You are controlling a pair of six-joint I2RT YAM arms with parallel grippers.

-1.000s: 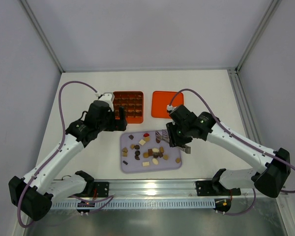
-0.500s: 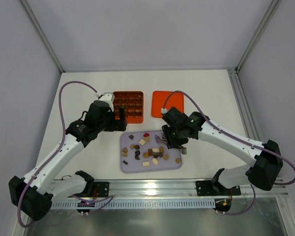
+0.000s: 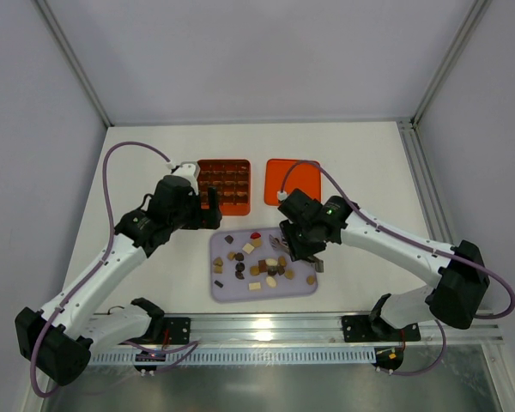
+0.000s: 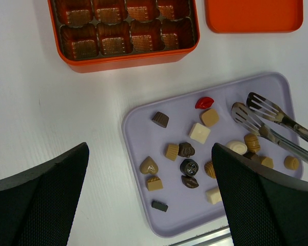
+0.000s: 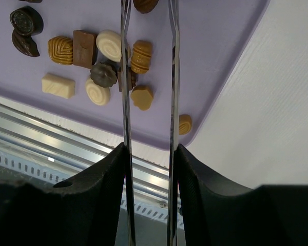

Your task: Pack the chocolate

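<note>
Chocolate: many little pieces [image 4: 199, 132] lie loose on the purple tray [image 4: 143, 125]. None is in the tongs.
Box: the orange box [image 4: 128, 60] with brown paper cups sits just past the tray. The cups I can see look empty.
Lid: the flat orange lid [image 4: 254, 15] lies beside the box.
Right pincer: the right gripper [image 5: 148, 159] squeezes the handles of the metal tongs [image 4: 267, 120]. The tong tips are apart over the right side of the tray, with nothing between them.
Left pincer: the left gripper [image 3: 210, 210] is wide open and holds nothing. It hangs near the box.
Step now: I think it is picking up one piece with the tongs.
Do it well: choose a piece that sits alone, like the brown piece [image 4: 210, 117] by the tips. Put one tip on each side, low down. Squeeze softly and lift straight up.
Watch out: some pieces are bunched close together. The tips could bump the others or make a piece pop out.
</note>
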